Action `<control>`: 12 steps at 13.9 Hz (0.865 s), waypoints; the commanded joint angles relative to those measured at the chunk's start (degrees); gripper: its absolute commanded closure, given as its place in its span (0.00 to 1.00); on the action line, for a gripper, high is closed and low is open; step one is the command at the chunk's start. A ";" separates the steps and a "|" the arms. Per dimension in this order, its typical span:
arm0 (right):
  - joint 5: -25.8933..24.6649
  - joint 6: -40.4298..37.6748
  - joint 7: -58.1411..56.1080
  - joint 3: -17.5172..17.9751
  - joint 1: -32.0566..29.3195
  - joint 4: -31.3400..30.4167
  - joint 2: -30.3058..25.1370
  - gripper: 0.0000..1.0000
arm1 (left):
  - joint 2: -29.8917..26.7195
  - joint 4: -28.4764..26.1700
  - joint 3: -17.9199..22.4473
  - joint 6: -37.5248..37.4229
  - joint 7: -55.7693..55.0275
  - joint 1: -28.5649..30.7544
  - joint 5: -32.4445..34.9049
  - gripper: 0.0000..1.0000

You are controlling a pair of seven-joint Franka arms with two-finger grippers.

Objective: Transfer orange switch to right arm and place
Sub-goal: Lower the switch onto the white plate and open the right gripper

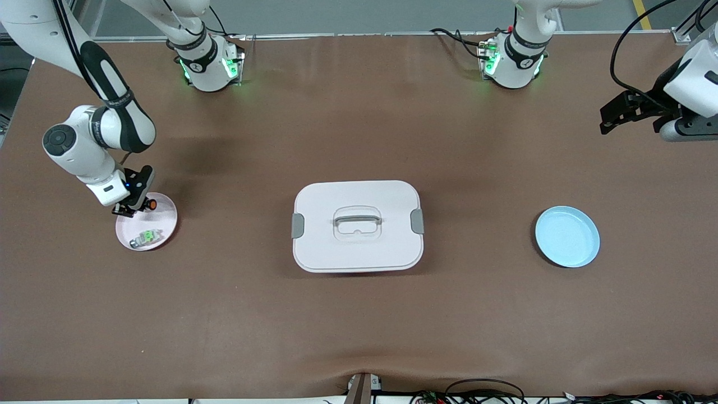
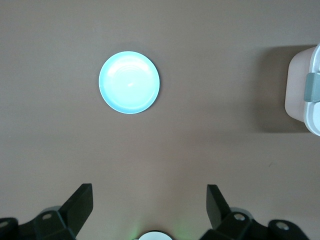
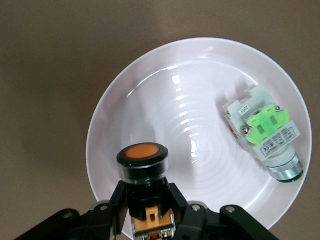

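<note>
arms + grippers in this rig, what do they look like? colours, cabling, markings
Both arms have white shells with black joint bands, black cables along the links and green lights at the bases. The right gripper is black under a white wrist block with a small blue light. The left gripper is black with angular black fingers.

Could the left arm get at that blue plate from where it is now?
Probably yes. The left gripper hangs open over bare table toward its own end, and the blue plate lies in the open there, with nothing on or around it.
</note>
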 commanded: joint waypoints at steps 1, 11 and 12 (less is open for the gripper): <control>-1.23 1.17 -0.66 0.83 -1.43 -0.72 -0.01 0.66 | -1.01 -0.62 0.37 -0.19 1.43 0.09 -0.91 0.00; -1.23 0.90 -0.22 0.92 -1.17 -0.46 -0.98 0.00 | -1.10 -0.62 0.45 -0.01 1.43 0.18 -0.56 0.00; -1.23 0.90 -0.13 0.92 -1.17 -0.37 -1.50 0.00 | -1.10 -0.62 0.54 -0.01 1.43 0.18 -0.55 0.00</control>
